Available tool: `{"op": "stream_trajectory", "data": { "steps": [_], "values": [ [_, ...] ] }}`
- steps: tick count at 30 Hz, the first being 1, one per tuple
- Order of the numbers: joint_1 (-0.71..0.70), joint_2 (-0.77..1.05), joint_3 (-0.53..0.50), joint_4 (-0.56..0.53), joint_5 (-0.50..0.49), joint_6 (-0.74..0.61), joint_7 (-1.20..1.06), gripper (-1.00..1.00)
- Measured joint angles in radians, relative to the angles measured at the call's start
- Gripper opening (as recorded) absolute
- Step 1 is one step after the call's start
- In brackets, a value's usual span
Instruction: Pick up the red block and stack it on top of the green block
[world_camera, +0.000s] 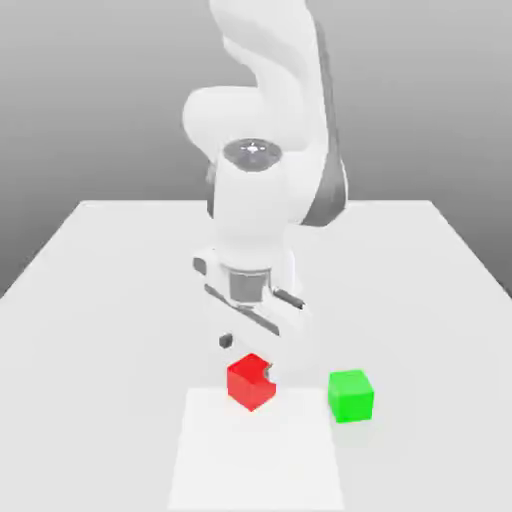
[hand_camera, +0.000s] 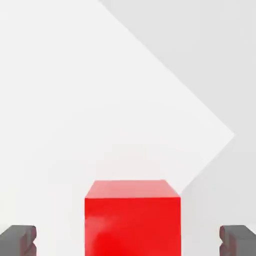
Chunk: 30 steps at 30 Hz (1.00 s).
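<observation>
The red block sits on the white table, close to the front edge. Just above and around it my gripper hangs open. One dark finger is off the block's far left corner, the other by its right edge. In the hand view the red block lies between the two dark fingertips, with a wide gap on each side, and my gripper touches nothing. The green block stands on the table to the exterior view's right of the red one, about a block's width away.
The white table spreads wide on both sides of the arm. A brighter white patch lies under and in front of the red block. The arm's white body rises behind the blocks.
</observation>
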Motion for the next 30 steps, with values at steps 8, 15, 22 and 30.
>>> {"op": "stream_trajectory", "data": {
  "steps": [8, 15, 22, 30],
  "values": [
    [0.040, 0.117, -0.092, 0.017, -0.196, 0.100, 0.138, 0.00],
    [0.084, 0.184, -0.155, 0.015, -0.246, 0.168, 0.168, -1.00],
    [0.073, 0.163, -0.139, 0.017, -0.238, 0.147, 0.165, -1.00],
    [0.042, 0.049, -0.058, 0.009, -0.085, 0.042, 0.061, -1.00]
  ]
}}
